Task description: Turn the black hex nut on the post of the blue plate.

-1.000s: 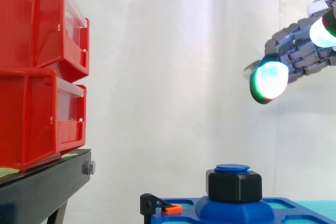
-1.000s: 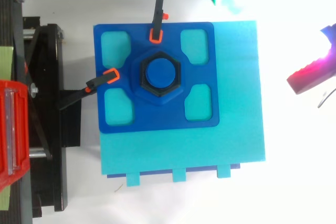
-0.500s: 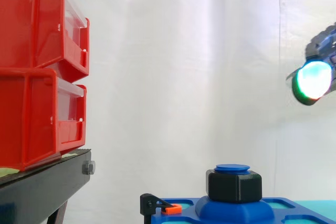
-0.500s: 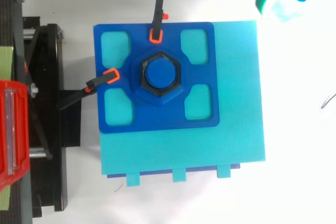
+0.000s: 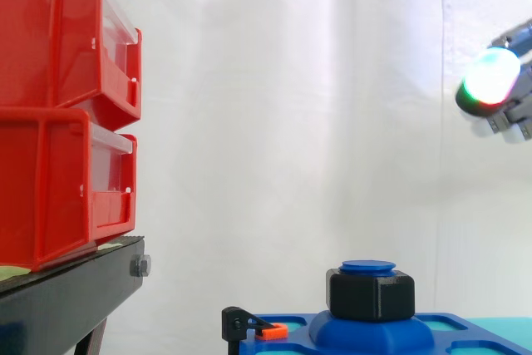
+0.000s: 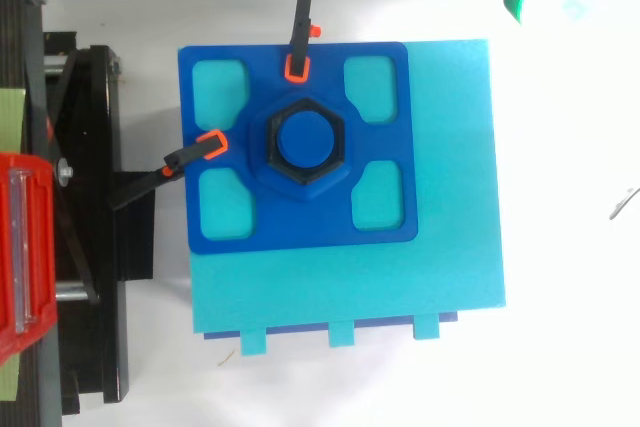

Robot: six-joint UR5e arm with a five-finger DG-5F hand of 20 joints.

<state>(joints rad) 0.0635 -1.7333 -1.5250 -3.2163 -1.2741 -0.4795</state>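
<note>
Your 2 red bins [image 5: 66,114] sit stacked on the black stand [image 5: 75,288] at left; what they hold is hidden. The teal slab [image 6: 450,197] carries the blue plate [image 6: 300,232], whose 4 cut-outs show teal beneath. The robot hand [image 5: 492,79] hangs high at right, well apart; you cannot tell how open it is. The black hex nut [image 5: 371,293] sits on the post [image 6: 304,139], mid-plate. 2 clamps [image 6: 205,147] pin the plate, likely so it won't spin.

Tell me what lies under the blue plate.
A cyan slab lies under the plate, showing past its edges and through its cut-outs. What the plate's solid parts cover cannot be seen.
</note>
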